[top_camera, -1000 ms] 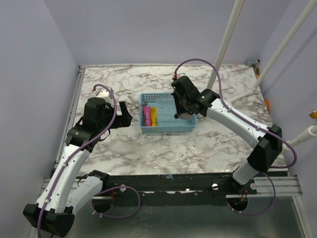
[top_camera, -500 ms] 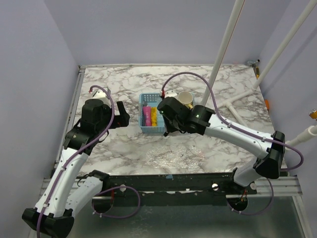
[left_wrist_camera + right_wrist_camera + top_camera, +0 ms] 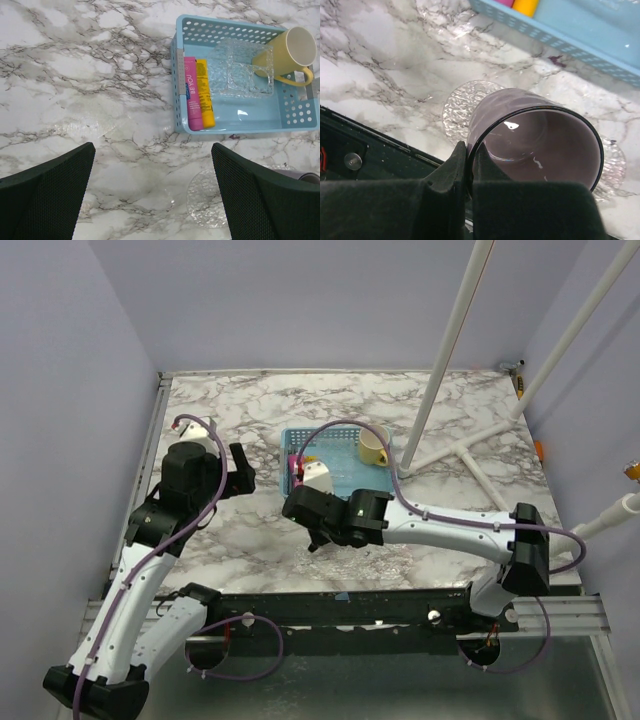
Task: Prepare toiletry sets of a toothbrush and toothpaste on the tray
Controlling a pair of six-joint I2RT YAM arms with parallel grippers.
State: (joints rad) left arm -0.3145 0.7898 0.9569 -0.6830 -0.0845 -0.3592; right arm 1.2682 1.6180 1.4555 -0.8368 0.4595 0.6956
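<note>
A pink tube (image 3: 191, 92) and a yellow tube (image 3: 204, 93) of toothpaste lie side by side at the left end of the blue basket (image 3: 240, 128). Beside them in the basket is a clear glass tray (image 3: 242, 69). No toothbrush shows. My right gripper (image 3: 468, 162) is shut on the rim of a purple mug (image 3: 535, 140), held tilted just above the table in front of the basket. In the top view the right gripper (image 3: 316, 537) covers the mug. My left gripper (image 3: 150, 200) hangs open above bare marble, left of the basket (image 3: 340, 432).
A yellow mug (image 3: 285, 52) stands upright at the basket's right end. One clear glass coaster (image 3: 462, 110) lies on the marble under the purple mug, another (image 3: 616, 165) just right of it. The table's black front edge (image 3: 365, 150) is close by.
The right arm swung from over the basket to the front left, carrying the purple mug out and uncovering the yellow mug. The left arm barely moved.
</note>
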